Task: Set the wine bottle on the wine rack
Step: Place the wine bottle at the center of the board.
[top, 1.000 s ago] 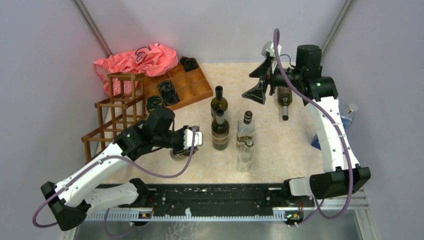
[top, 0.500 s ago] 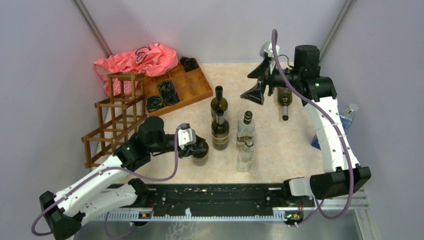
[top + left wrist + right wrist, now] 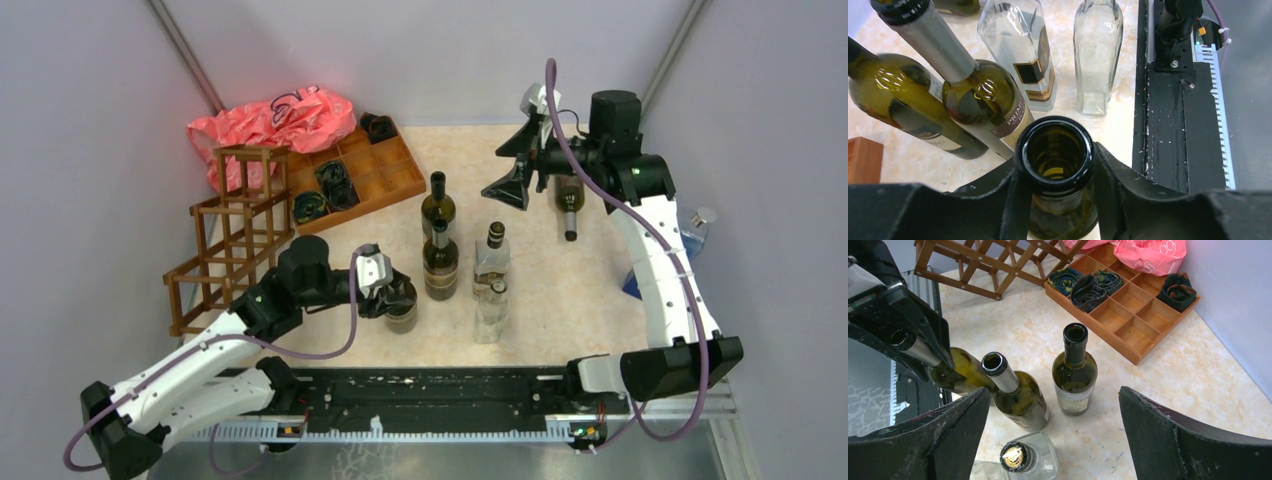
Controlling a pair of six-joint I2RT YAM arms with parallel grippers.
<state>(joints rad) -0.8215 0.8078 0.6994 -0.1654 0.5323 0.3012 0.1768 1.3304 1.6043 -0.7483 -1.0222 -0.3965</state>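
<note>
Five bottles (image 3: 440, 265), three dark and two clear, stand on my beige marbled worktop (image 3: 560, 290) between lilac walls (image 3: 430, 50), one wine rack (image 3: 243, 203) at nine o'clock; left fingers (image 3: 1133, 195) flank the wine bottle (image 3: 1055, 210) at seven, grip unclear, right fingers (image 3: 1168, 440) spread empty.

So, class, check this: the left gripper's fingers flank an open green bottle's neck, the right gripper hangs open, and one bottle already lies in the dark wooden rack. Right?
Wrong on the rack: the top external view shows the wine rack with no bottle in it. The rest stands: the left gripper flanks the green bottle at its neck, and the right gripper hangs open.
</note>
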